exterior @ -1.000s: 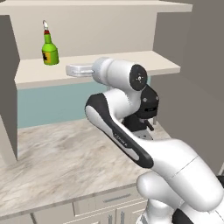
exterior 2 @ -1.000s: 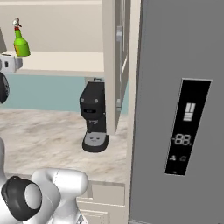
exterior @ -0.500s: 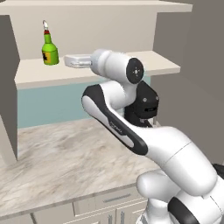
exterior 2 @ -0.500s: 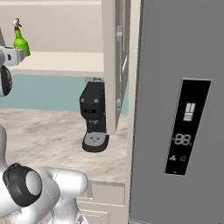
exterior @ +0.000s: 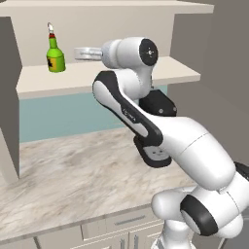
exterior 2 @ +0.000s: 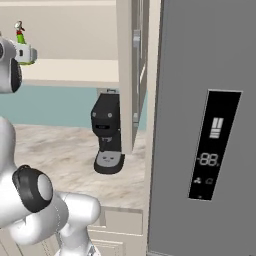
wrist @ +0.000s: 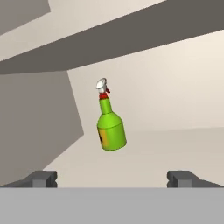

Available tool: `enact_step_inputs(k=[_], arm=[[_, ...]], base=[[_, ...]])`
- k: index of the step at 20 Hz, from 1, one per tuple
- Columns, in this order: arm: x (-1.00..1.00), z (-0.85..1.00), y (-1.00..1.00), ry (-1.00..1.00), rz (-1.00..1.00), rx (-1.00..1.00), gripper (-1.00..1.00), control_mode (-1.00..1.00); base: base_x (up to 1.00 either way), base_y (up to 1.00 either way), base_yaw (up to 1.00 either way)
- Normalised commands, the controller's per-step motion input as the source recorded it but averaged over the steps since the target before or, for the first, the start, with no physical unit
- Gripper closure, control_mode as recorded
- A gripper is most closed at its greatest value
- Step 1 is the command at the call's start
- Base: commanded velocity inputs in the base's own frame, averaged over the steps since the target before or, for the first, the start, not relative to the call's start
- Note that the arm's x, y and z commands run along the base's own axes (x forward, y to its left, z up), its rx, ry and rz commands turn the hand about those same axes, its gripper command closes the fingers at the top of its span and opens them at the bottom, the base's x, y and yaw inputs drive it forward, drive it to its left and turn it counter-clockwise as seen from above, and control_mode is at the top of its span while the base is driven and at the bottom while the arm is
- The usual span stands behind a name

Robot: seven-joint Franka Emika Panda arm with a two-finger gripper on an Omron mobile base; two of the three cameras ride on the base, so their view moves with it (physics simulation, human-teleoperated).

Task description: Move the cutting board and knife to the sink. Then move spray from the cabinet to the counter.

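Note:
The green spray (exterior: 55, 57) with its white and red nozzle stands upright on the shelf of the beige open cabinet (exterior: 112, 77). My gripper (exterior: 77, 52) hovers over that shelf just right of the spray, level with it and apart from it. In the hand view the spray (wrist: 111, 130) is straight ahead, tilted in the picture, beyond the open gripper (wrist: 112, 178), whose fingertips (wrist: 42, 177) stand wide with nothing between them. From the right base view the spray (exterior 2: 20, 35) peeks out above my hand. The cutting board, knife and sink are out of view.
The marble counter (exterior: 73, 170) runs below the shelf. A black coffee machine (exterior 2: 107, 134) stands on it by a cabinet side wall (exterior 2: 125, 75). A grey fridge (exterior 2: 205, 125) with a display panel rises at the right. Another shelf (exterior: 107, 5) hangs overhead.
The arm has risen above the shelf, carrying the gripper closer to the spray. The jaws have stayed open and the spray has not moved.

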Motion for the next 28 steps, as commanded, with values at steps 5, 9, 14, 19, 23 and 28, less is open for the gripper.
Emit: enact_step_inputs(k=[5,9,14,19,23,28], arm=[[0.19,0.01,0.0,0.01,0.0,0.0,-1.0,-1.0],[0.4,0.09,0.02,0.0,0.0,-0.07,-1.0,-1.0],[0.51,0.01,0.1,0.0,0.0,-0.12,-1.0,-1.0],[0.43,0.0,0.19,0.0,0.0,-0.11,-1.0,-1.0],[0.37,0.09,0.23,0.0,0.0,-0.08,-1.0,-1.0],[0.23,0.19,0.28,0.0,0.0,-0.04,-1.0,-1.0]], base=[[0.0,0.0,0.0],[0.0,0.0,0.0],[0.0,0.0,0.0],[0.0,0.0,0.0],[0.0,0.0,0.0],[0.0,0.0,0.0]])
